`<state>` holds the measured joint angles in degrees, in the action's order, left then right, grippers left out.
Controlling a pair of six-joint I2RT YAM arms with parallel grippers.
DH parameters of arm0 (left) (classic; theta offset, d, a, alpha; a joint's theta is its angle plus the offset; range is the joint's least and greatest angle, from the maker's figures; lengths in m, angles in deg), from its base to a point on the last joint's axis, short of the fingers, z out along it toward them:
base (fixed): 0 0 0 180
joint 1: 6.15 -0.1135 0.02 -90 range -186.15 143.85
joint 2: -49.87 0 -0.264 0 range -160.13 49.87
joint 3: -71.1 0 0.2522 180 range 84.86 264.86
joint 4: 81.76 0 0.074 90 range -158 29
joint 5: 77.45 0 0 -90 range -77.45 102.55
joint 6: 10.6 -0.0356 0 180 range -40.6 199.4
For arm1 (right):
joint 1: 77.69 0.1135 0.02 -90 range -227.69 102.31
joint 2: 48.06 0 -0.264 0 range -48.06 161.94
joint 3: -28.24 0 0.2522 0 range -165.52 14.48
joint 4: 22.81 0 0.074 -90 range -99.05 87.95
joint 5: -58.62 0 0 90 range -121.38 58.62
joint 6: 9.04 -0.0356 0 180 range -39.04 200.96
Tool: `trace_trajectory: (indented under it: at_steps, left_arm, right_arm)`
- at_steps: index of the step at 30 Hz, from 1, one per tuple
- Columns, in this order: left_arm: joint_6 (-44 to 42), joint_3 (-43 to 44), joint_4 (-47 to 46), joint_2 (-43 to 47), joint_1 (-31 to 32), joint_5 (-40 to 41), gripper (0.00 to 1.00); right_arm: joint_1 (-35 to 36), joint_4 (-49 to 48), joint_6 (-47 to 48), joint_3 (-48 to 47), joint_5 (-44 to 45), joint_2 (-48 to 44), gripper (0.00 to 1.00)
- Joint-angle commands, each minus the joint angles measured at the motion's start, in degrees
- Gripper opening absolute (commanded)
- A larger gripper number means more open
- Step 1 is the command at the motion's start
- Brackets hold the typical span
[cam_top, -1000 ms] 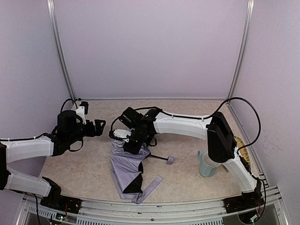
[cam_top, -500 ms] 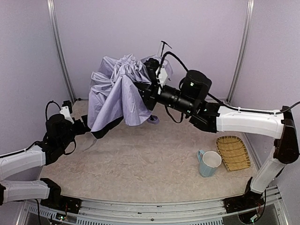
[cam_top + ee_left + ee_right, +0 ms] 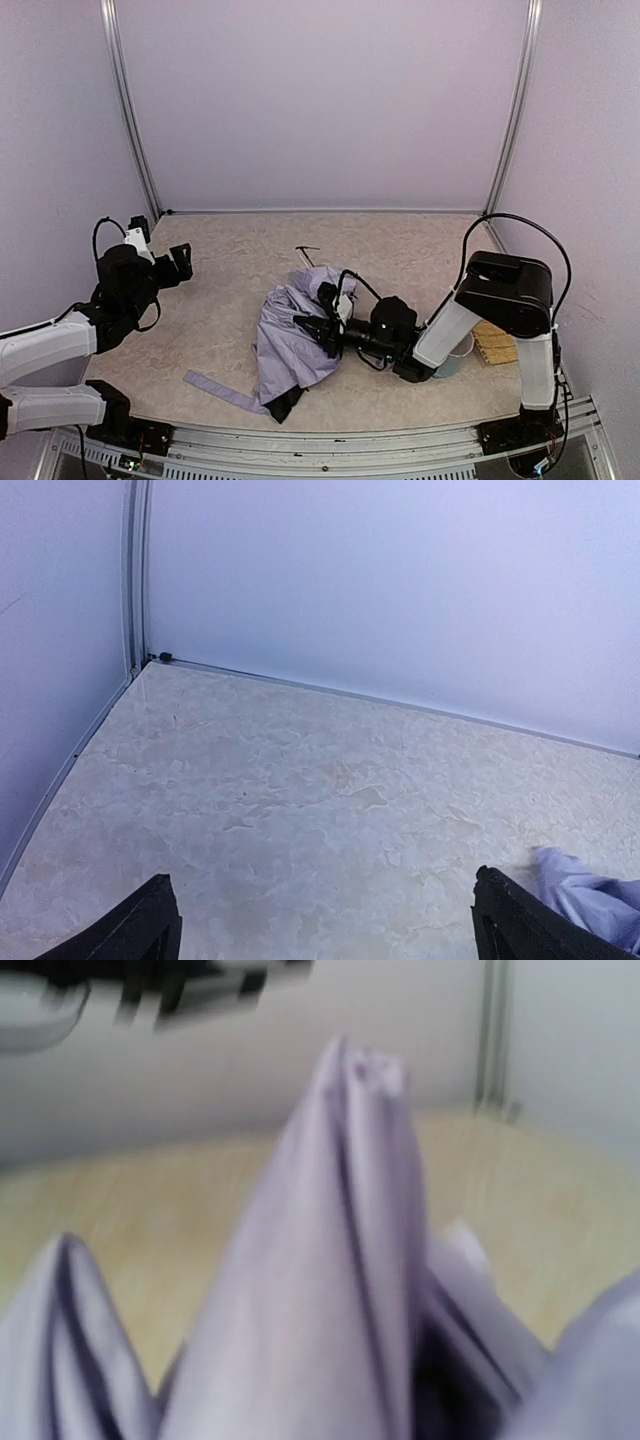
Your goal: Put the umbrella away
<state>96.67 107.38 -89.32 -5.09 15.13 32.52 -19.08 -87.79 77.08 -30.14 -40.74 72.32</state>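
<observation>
Top external: right gripper [image 3: 320, 326] buried in the crumpled lavender-grey fabric umbrella [image 3: 285, 350], likely gathering it; its jaws are hidden, so their state cannot be told. Well apart, the left gripper [image 3: 182, 262] hovers, jaws spread.

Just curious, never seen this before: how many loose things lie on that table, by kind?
Pale lavender-grey folding umbrella: 1
Pale blue mug: 1
Flat woven straw tray: 1
Total: 3

The right tool [image 3: 316, 326] seems buried in umbrella [image 3: 283, 347] folds, its grip hidden.
</observation>
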Motion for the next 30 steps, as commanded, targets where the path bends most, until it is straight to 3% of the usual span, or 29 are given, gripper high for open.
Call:
trace_trajectory:
  at_steps: [1, 4, 9, 13, 18, 22, 30]
  left_arm:
    - [-0.73, 0.17, -0.74, -0.45, -0.49, 0.17, 0.99]
    - [-0.81, 0.06, -1.64, -0.94, -0.45, -0.43, 0.99]
    - [-2.02, 0.88, -2.13, -1.78, -0.21, -7.83, 0.97]
    - [-3.16, -0.89, -7.98, 0.45, 2.34, -21.29, 0.91]
    - [-5.19, -3.14, -18.68, 4.11, 6.88, -36.51, 0.99]
    - [-0.61, -5.33, -32.66, 1.95, 7.29, -51.12, 0.99]
    - [-0.25, 1.09, -36.64, -10.01, 8.08, -58.92, 0.99]
  right_arm:
    - [3.38, -4.02, -2.79, 5.79, 2.52, 1.5, 0.0]
    - [3.35, -1.68, 0.72, 5.39, 3.8, -1.34, 0.0]
    - [3.28, 15.05, 8.62, -7.14, 1.5, -6.63, 0.0]
    - [2.15, 12.37, 10.49, -9.65, -1.76, -10.18, 0.0]
    - [0.49, 12.63, 13.95, -13.76, -4.74, -15.65, 0.0]
    - [0.19, 14.37, 15.95, -16.5, -7.82, -17.69, 0.0]
    - [0.22, 14.33, 14.86, -16.28, -14.77, -18.77, 0.0]
